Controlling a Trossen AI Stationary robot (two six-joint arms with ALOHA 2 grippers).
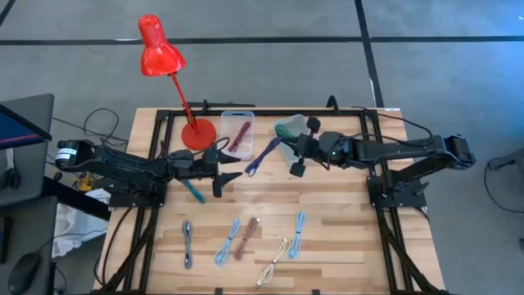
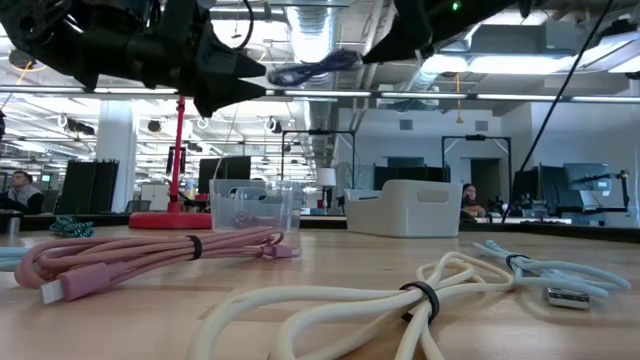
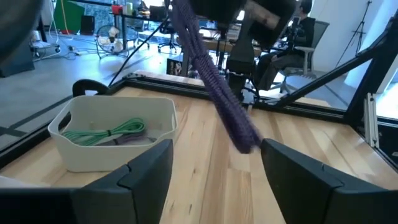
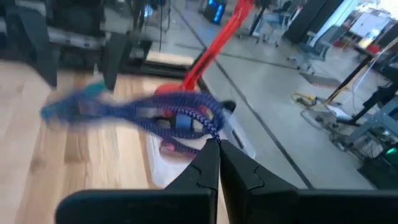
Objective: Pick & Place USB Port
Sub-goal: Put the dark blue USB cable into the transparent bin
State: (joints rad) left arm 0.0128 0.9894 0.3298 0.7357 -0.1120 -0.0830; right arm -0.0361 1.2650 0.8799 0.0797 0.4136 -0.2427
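Table (image 1: 327,221) of pale wood carries two bins at the back: a clear tub (image 1: 237,131) beside the red lamp base (image 1: 197,133), and a white bin (image 1: 288,129) holding a green cable. Between them the purple cable (image 1: 264,156) hangs in the air, pinched at one end by the right gripper (image 1: 288,150), whose fingers are closed on it. The left gripper (image 1: 232,174) stands wide apart, empty, near the dangling end. To place it well, I judge the right arm should bring the loose end to the open left gripper, let it close on the cable, then let go.
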